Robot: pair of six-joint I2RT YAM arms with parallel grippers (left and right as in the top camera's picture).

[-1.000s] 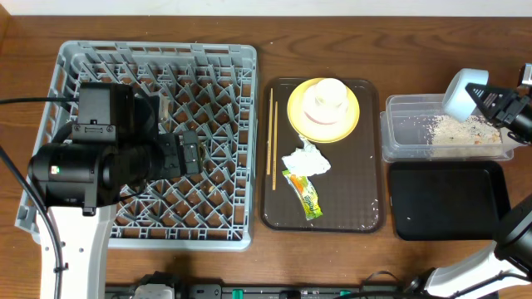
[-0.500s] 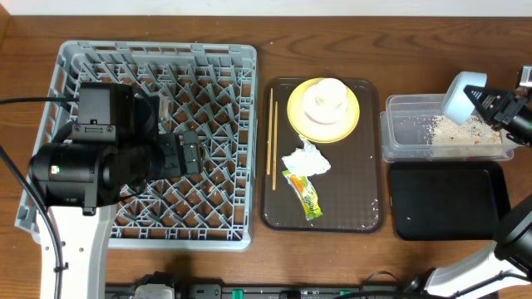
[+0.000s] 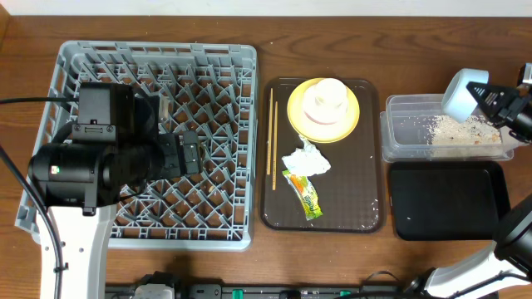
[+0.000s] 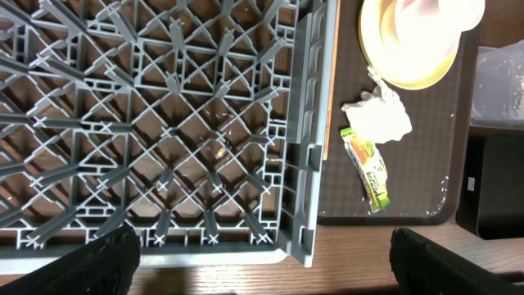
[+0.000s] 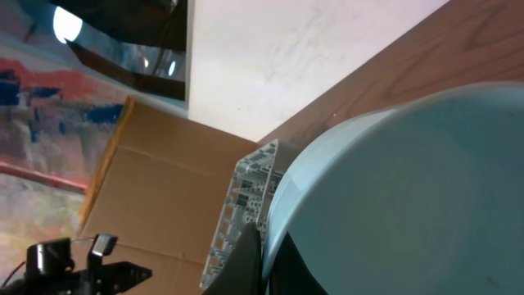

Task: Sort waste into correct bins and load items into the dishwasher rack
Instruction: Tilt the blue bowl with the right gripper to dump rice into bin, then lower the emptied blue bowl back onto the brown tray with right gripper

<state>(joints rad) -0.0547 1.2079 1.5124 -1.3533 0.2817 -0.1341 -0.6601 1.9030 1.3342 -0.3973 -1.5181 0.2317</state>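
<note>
My right gripper [image 3: 480, 93] is shut on the rim of the light blue bowl [image 3: 460, 92], holding it tilted over the clear tub [image 3: 397, 133], which holds pale rice crumbs [image 3: 453, 129]. In the right wrist view the bowl [image 5: 409, 188] fills the lower right of the frame, its rim pinched between the fingers [image 5: 246, 266]. The black bin [image 3: 449, 199] lies in front of the tub. The brown tray [image 3: 366, 212] carries the yellow plate [image 3: 299, 116] with a white bowl [image 3: 325, 98], the napkin [image 3: 307, 160], the green-and-yellow wrapper [image 3: 304, 193] and two chopsticks [image 3: 272, 137]. My left gripper [image 4: 262, 266] is open above the grey rack [image 3: 158, 133].
The rack's front rim [image 4: 246, 254] runs under the left fingers. The tray's items also show in the left wrist view: napkin [image 4: 378, 117], wrapper [image 4: 368, 168], plate [image 4: 409, 65]. The small white cup can be told apart.
The right gripper and the blue bowl have shifted only slightly above the clear tub. The left arm has not moved.
</note>
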